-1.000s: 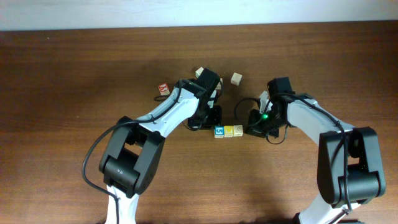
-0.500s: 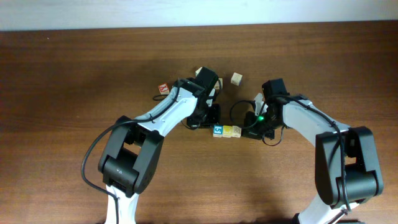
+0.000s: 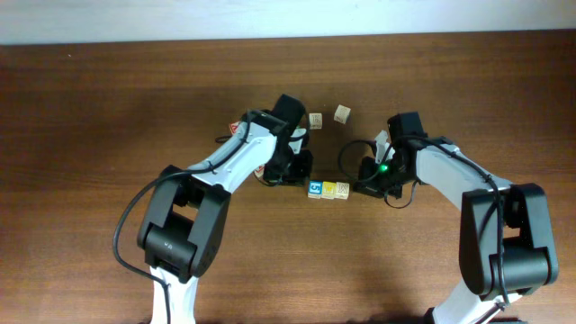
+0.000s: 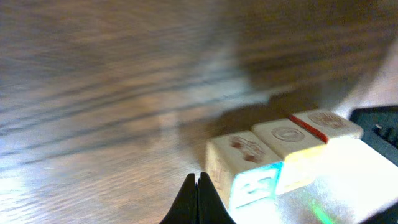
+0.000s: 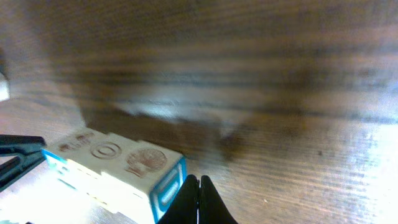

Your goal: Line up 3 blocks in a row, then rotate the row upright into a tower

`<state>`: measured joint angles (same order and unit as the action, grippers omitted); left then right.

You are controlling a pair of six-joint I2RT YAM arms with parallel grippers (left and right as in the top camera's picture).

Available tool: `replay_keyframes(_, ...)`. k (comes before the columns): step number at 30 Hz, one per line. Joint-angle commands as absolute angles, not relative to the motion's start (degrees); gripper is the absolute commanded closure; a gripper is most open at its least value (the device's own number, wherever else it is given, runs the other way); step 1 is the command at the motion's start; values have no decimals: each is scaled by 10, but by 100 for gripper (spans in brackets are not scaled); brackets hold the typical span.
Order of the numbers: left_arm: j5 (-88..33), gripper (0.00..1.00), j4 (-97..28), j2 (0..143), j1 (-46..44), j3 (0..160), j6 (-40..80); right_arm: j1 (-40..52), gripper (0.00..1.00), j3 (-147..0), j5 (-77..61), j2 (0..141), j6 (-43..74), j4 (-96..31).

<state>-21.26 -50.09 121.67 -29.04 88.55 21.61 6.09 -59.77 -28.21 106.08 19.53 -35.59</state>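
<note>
The three blocks lie in a tight row on the table: a blue-faced block (image 3: pixel 315 189), a yellow one (image 3: pixel 329 190) and a pale cream one (image 3: pixel 343 191). My left gripper (image 3: pixel 305 182) is shut and empty, its tips low at the blue end of the row. In the left wrist view the left gripper (image 4: pixel 199 182) sits just left of the blue-faced block (image 4: pixel 247 163). My right gripper (image 3: pixel 358 188) is also shut and empty at the cream end. In the right wrist view the right gripper (image 5: pixel 198 184) is beside the nearest block (image 5: pixel 149 164), which has a blue side.
Two loose wooden cubes (image 3: pixel 316 119) (image 3: pixel 342 113) lie behind the row. A red-lettered cube (image 3: pixel 236 129) peeks out beside the left arm. The table's far edge (image 3: pixel 288 38) meets a white wall.
The left arm has swung left and a little back. The right gripper pushed left, then eased back right. The row of blocks sits slightly further left than a second ago.
</note>
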Motion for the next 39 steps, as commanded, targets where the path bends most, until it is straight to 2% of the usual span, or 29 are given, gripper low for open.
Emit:
replay_keyframes(1, -229, 100, -499, 1221, -291, 888, 185, 60, 96, -567, -306, 1066, 182, -333)
replay_keyframes(7, -249, 100, -500, 1221, -291, 888, 133, 60, 96, -558, -331, 1066, 167, -312)
replay_keyframes(17, -247, 100, -508, 1221, -291, 888, 133, 41, 96, -559, -385, 1064, 167, -308)
replay_keyframes(39, -244, 100, -503, 1221, -296, 887, 134, 42, 96, -559, -410, 1047, 152, -320)
